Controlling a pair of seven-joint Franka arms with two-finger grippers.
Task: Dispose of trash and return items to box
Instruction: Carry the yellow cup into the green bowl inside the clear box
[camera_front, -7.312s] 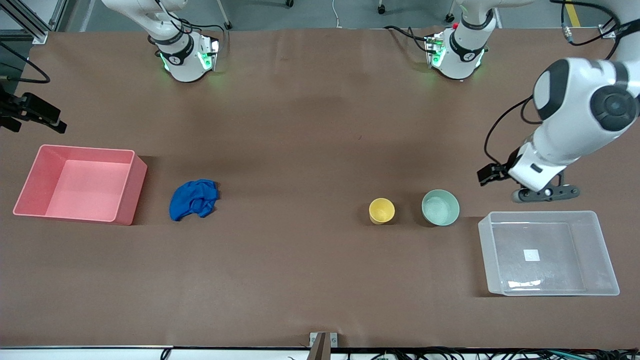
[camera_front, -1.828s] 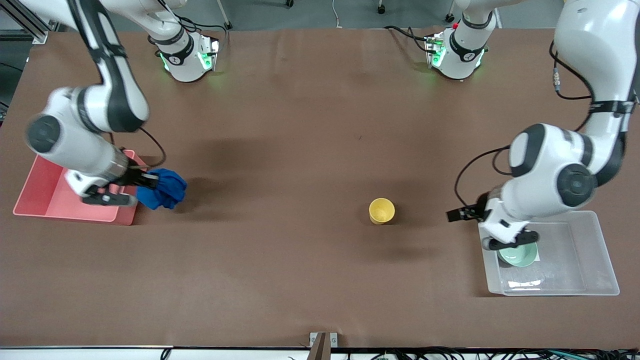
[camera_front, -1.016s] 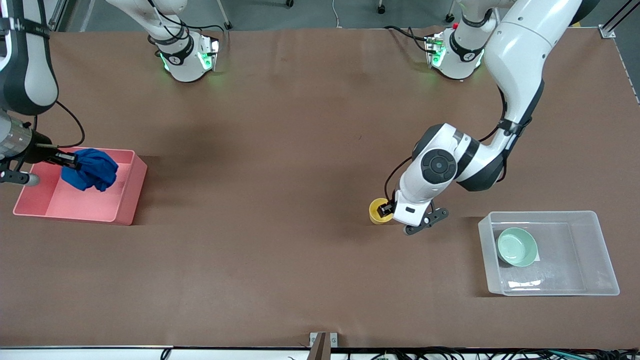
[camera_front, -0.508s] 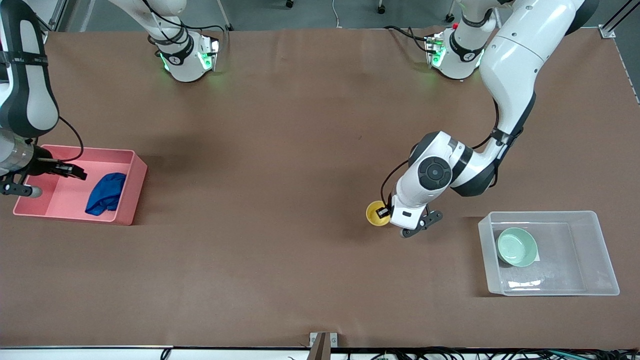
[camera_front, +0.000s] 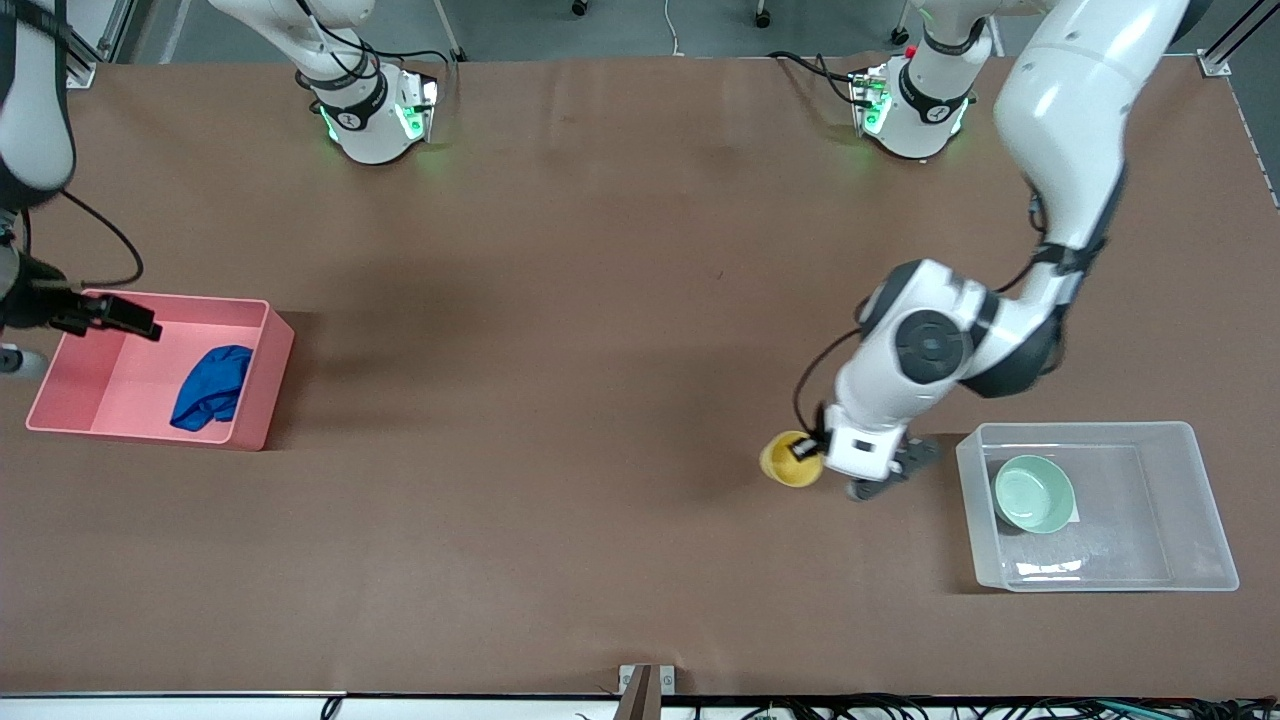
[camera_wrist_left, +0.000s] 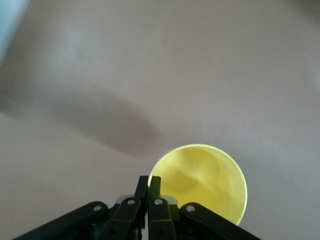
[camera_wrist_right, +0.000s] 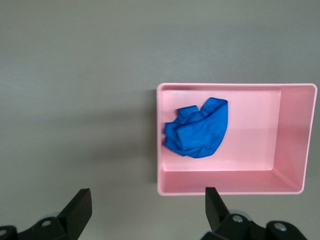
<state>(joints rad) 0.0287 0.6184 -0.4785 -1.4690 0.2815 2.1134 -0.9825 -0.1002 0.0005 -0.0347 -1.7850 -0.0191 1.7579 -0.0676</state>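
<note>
My left gripper (camera_front: 805, 450) is shut on the rim of the yellow cup (camera_front: 788, 462) and holds it above the table, between the table's middle and the clear box (camera_front: 1100, 428). In the left wrist view the shut gripper (camera_wrist_left: 148, 181) pinches the cup's (camera_wrist_left: 202, 175) rim. The pale green bowl (camera_front: 1035, 493) sits in the box. The blue cloth (camera_front: 212, 385) lies in the pink bin (camera_front: 150, 437). My right gripper (camera_front: 122, 317) is open and empty over the bin's edge at the right arm's end. In the right wrist view the gripper (camera_wrist_right: 147, 210) is clear of the cloth (camera_wrist_right: 197, 132) and the bin (camera_wrist_right: 230, 189).
The pink bin stands at the right arm's end of the table and the clear box at the left arm's end. Brown table surface (camera_front: 560, 400) lies between them. Both arm bases stand along the table edge farthest from the front camera.
My left gripper has lifted the yellow cup and carried it toward the clear box. My right gripper has drawn back a little from the bin; the cloth stays in the bin.
</note>
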